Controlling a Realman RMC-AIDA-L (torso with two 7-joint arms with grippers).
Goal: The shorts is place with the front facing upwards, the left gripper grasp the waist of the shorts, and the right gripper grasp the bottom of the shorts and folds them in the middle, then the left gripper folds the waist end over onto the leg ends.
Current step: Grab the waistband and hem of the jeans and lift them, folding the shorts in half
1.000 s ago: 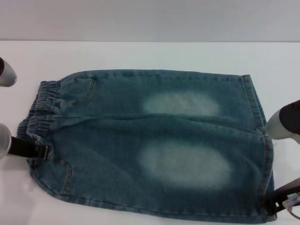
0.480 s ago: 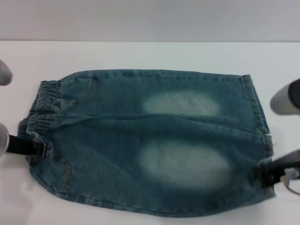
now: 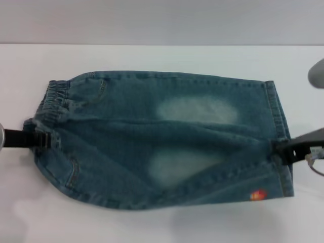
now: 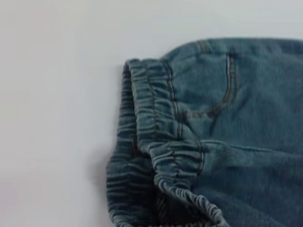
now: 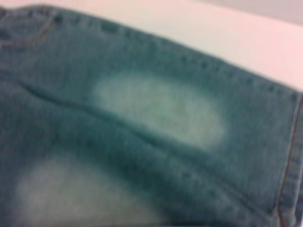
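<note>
The shorts (image 3: 167,136) lie lengthwise across the surface (image 3: 152,58), left hand (image 3: 38,139) gripping the waist (image 3: 53,104), right hand (image 3: 283,149) gripping the hem (image 3: 277,111).

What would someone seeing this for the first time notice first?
The shorts spread across the middle of the white table, with two pale patches and the near edge lifted and rolling over, showing a small colourful print. The left gripper grips the waist at the left, and the right gripper grips the hem at the right.
</note>
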